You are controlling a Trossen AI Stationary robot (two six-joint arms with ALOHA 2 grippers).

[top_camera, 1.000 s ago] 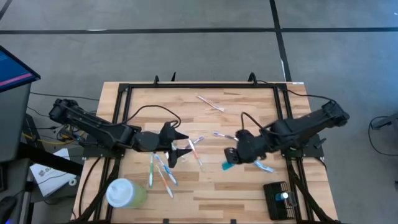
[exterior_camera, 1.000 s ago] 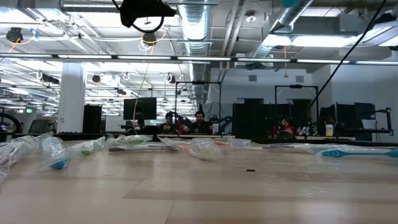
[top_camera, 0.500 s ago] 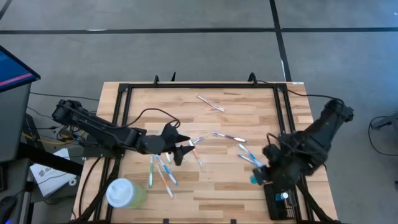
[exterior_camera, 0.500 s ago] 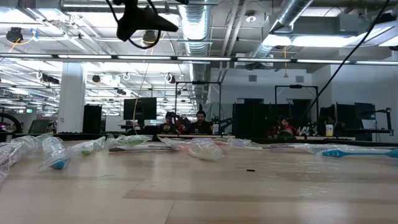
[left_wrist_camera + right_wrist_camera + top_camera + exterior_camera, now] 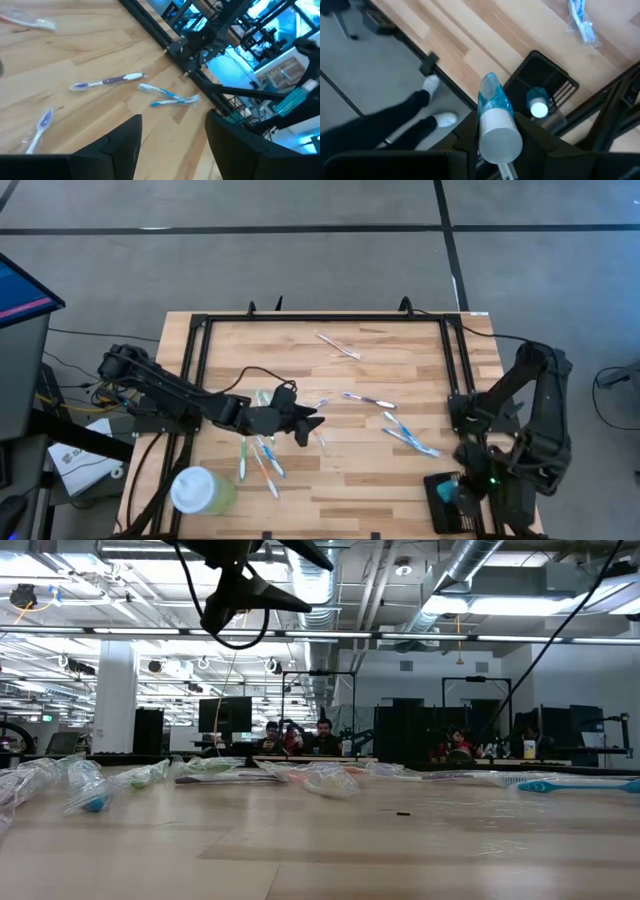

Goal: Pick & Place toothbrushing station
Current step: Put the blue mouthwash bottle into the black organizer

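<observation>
Right gripper (image 5: pixel 492 131) clamps teal-white bottle (image 5: pixel 493 117) over slotted black holder (image 5: pixel 543 80), 5 o'clock corner; left gripper (image 5: pixel 172 137) wide, empty; several toothbrushes left

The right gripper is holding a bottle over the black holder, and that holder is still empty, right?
Not empty. The right wrist view shows one bottle already standing in the black holder. The rest holds: the right gripper grips a teal-and-white bottle above it.
</observation>
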